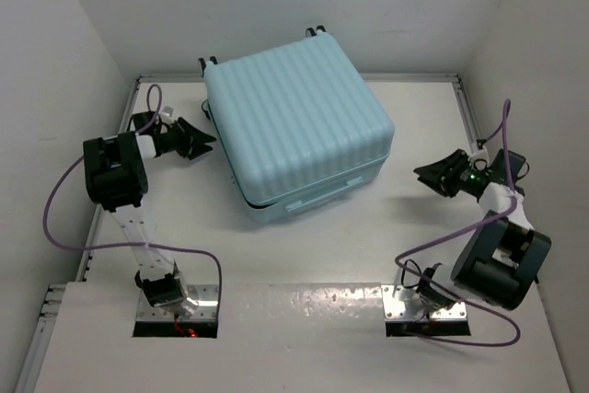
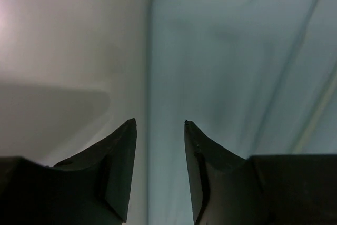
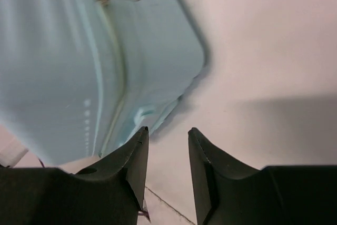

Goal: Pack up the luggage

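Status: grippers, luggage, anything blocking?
Left gripper open, empty, beside luggage. Right gripper open, empty, standing off. Luggage closed, lying flat. Nothing blocking.

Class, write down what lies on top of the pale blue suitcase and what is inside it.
Nothing lies on top of the suitcase; its ribbed shell is bare. The lid is down, so the inside is hidden.

Luggage (image 1: 294,126) interior hidden; left wrist view blurred.
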You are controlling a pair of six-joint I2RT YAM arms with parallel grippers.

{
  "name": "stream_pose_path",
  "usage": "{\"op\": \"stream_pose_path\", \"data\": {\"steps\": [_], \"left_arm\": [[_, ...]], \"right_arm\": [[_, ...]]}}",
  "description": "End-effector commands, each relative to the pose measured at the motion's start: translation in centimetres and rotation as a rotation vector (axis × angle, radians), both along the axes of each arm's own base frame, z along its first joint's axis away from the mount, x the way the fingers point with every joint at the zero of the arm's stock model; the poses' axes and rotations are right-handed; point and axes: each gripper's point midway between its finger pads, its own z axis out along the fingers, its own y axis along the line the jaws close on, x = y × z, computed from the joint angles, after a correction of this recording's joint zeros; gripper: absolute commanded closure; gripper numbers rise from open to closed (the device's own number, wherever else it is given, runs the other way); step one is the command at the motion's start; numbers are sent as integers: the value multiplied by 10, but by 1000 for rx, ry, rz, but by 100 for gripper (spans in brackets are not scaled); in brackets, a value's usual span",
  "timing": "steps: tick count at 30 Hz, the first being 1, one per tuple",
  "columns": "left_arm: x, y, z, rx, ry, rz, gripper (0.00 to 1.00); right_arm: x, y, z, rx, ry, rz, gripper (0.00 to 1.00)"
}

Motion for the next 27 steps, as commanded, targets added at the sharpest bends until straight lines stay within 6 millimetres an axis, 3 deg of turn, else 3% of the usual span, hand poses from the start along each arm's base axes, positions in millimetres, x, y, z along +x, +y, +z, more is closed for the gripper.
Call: {"op": "stream_pose_path", "data": {"steps": [1,2,3,5,6,7,8,9,10,12,13,14,15,16,17,18,19,20,23,24,25,27], "left_arm": [[56,-25,32,-43,-172,-54,56],[68,-30,34,-70,-169,-49,57],[92,-41,34,-74,-202,-75,57],[118,-53,40,-79,-257,-98,57],[128,-68,42,-86,-274,-124,57],[152,-74,48,-77,-333,-142,57],[164,-78,54,-69,-381,-154,57],[173,-82,55,-51,-422,-172,54],[192,-78,61,-21,-483,-164,47],[202,-74,63,16,-504,-140,40],[198,-68,76,21,-519,-131,37],[196,-59,81,33,-521,-104,35],[186,-40,65,36,-463,-62,32],[181,-27,69,45,-452,-30,32],[166,-4,78,72,-431,10,31],[163,9,97,90,-451,26,31],[145,16,83,89,-386,39,31],[131,23,83,94,-349,50,31],[83,51,97,134,-301,95,31],[67,56,95,135,-261,105,31],[42,65,103,140,-253,128,31],[10,64,104,124,-217,127,31]], "right_arm": [[21,-26,-18,-71,42,-77,64],[39,-40,-16,-100,14,-114,64],[47,-40,-22,-77,38,-123,64],[73,-55,-11,-102,-26,-178,63],[78,-49,-22,-99,8,-158,63],[82,-48,-23,-110,12,-144,62],[99,-47,-7,-133,-30,-118,60],[104,-45,-16,-126,-11,-101,58],[114,-36,-8,-126,-17,-69,58],[123,-28,-19,-104,16,-62,57],[136,-23,-10,-119,-37,-46,57],[142,-20,-15,-104,-33,-44,57],[150,-5,-19,-83,-32,-18,57],[155,1,-26,-64,-19,-8,57],[160,22,-31,-21,-1,27,57],[165,28,-37,-11,-4,37,57],[168,36,-38,16,9,39,57],[172,43,-33,30,-19,57,57],[158,92,-42,106,40,127,58],[148,101,-42,121,45,144,58],[133,123,-43,161,88,168,58],[113,136,-42,188,107,175,59]]}}
